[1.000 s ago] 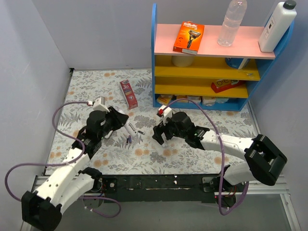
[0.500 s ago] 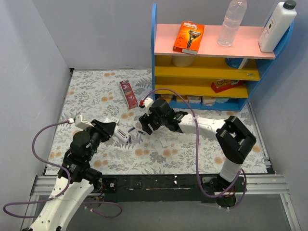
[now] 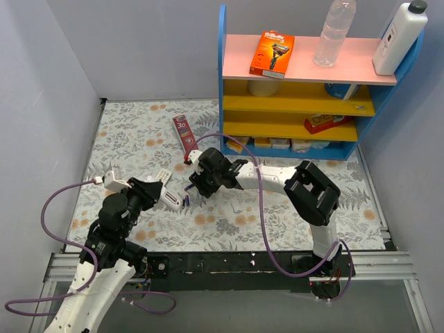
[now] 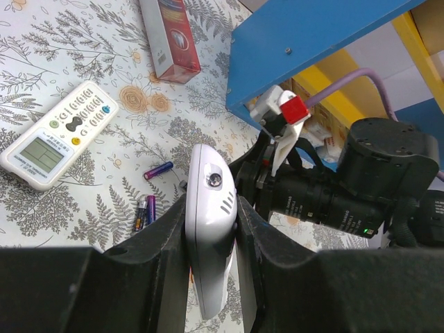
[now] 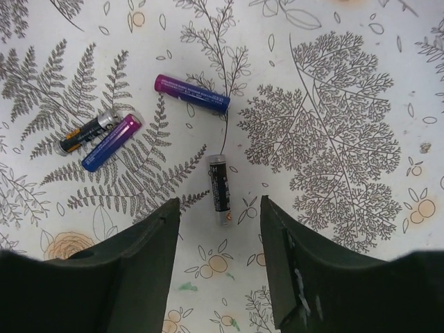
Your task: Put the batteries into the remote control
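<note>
Floral-print cloth [image 3: 291, 215] covers the table, with grey walls around it and a blue shelf unit [image 3: 223, 83] at the back right. On its pink top board stand an orange razor pack [image 3: 272, 53], a clear bottle [image 3: 333, 33] and a white bottle [image 3: 399, 39]; the pack's lettering is too small to read. A red box [image 4: 168, 36] lies flat near the shelf, showing a tooth picture in the left wrist view and what looks like "3D" from above.

The left gripper [image 4: 208, 229] is clenched on the long sides of a white remote control [image 4: 210, 229], holding it edge-on above the cloth. A second white remote [image 4: 59, 135] with a grey screen and rows of buttons lies flat to its left; its labels cannot be read.

The batteries lie loose on the cloth just beside the held remote: one blue-purple battery [image 5: 192, 94] apart, another [image 5: 111, 142] beside a black, silver and orange cell [image 5: 87, 132]. A black and silver battery [image 5: 218, 182] lies with its near end between the parted fingers of the right gripper [image 5: 220, 202], touching neither.
</note>
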